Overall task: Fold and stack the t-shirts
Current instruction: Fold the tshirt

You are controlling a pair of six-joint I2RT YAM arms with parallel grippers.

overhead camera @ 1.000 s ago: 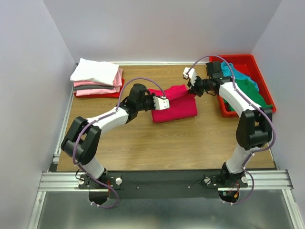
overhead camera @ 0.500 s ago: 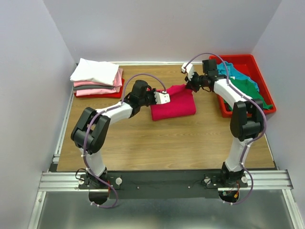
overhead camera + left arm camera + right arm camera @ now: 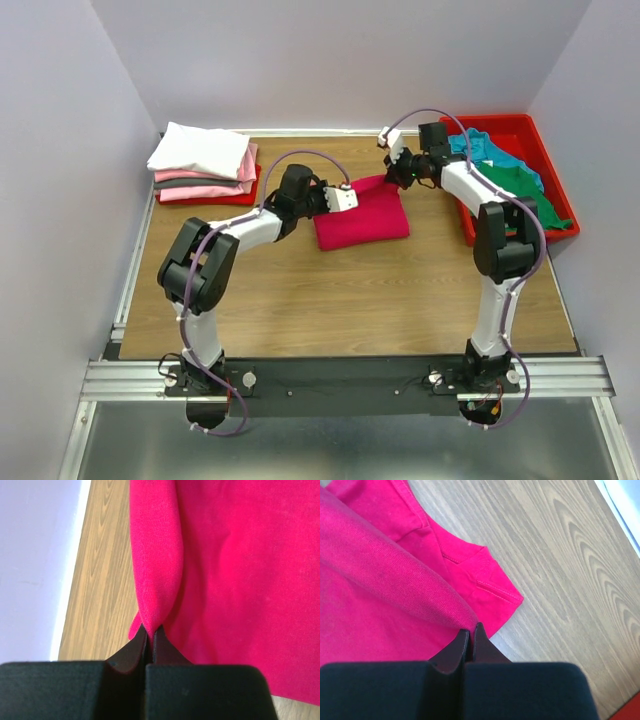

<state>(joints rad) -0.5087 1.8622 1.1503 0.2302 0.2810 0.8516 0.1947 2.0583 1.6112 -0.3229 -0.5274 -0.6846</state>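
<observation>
The wooden worktop [image 3: 300, 290] carries the crimson t-shirt [image 3: 365, 218] at centre-rear, between a folded stack [image 3: 205, 165] far left and a red tray [image 3: 510, 122] of loose shirts [image 3: 515, 180] right. The left pincer [image 3: 150, 632] is clenched on the shirt's left edge, the right pincer [image 3: 471, 630] on its far right edge. Judged step: end of the fold; next, both held edges need releasing.

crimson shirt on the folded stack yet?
No, the crimson shirt lies on the table, well apart from the folded stack at far left.
</observation>
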